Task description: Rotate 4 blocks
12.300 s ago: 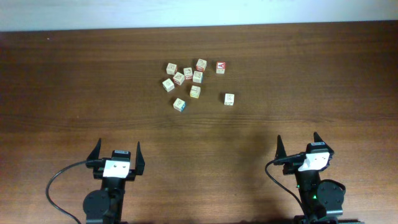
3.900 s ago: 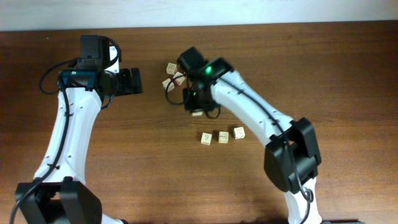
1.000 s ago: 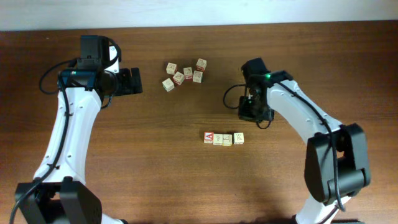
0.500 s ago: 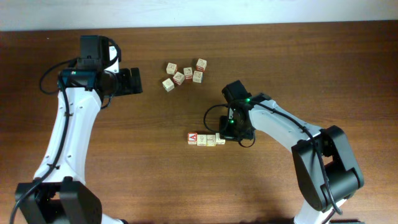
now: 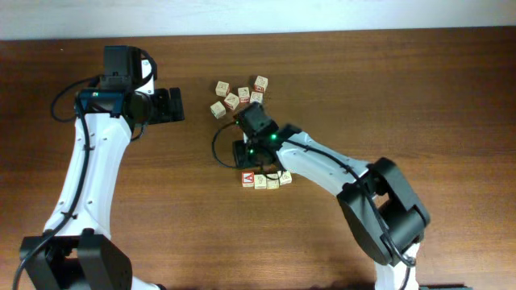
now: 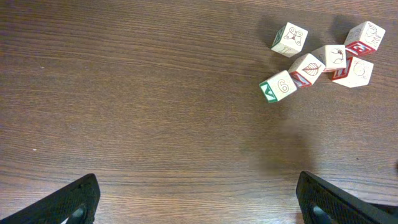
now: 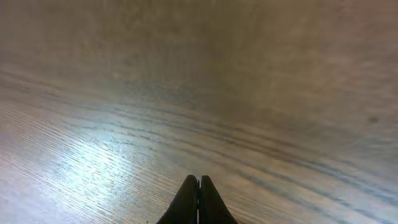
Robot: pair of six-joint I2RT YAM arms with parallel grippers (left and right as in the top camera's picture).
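Four blocks lie in a short, slightly bent row at the table's middle: the red "A" block (image 5: 248,179) at the left end, then two pale blocks (image 5: 260,184) (image 5: 272,182), and a last block (image 5: 285,176) on the right. My right gripper (image 5: 243,153) is shut and empty, hovering just behind the row's left end. In its wrist view the right gripper (image 7: 199,186) shows closed tips over bare wood, with no block in sight. My left gripper (image 5: 174,105) stands wide open at the far left, holding nothing. Only the corners of its fingers (image 6: 78,200) show.
Several other pale cubes (image 5: 232,101) cluster behind the row, close to the right arm's wrist (image 5: 258,125). The left wrist view shows them at the upper right, one with a green face (image 6: 279,86). The right arm (image 5: 339,173) stretches across the table from the lower right.
My shut right gripper swept left, from right of the row to behind its left end. The row of blocks slid left and its right end turned slightly back. The left arm stayed still.
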